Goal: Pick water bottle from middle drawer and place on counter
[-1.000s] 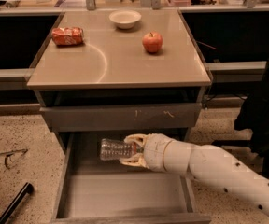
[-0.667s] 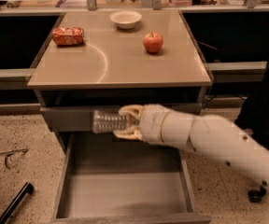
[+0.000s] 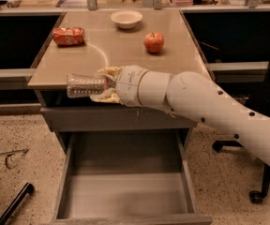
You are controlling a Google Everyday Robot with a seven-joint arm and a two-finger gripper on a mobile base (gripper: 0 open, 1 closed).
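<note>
My gripper (image 3: 103,84) is shut on the water bottle (image 3: 85,86), a clear ribbed bottle held lying sideways, pointing left. It hangs at the front edge of the counter (image 3: 125,55), level with the tan top and well above the drawer. The middle drawer (image 3: 125,191) stands pulled open below, its grey floor bare. My white arm reaches in from the right and crosses the counter's front right corner.
On the counter lie a crushed orange-red can (image 3: 69,35) at the back left, a white bowl (image 3: 126,18) at the back middle and a red apple (image 3: 153,42) to the right. A chair base (image 3: 257,191) stands on the floor at right. Glasses (image 3: 11,157) lie on the floor at left.
My gripper has lifted the bottle up out of the drawer to the height of the counter's front edge and moved it slightly left.
</note>
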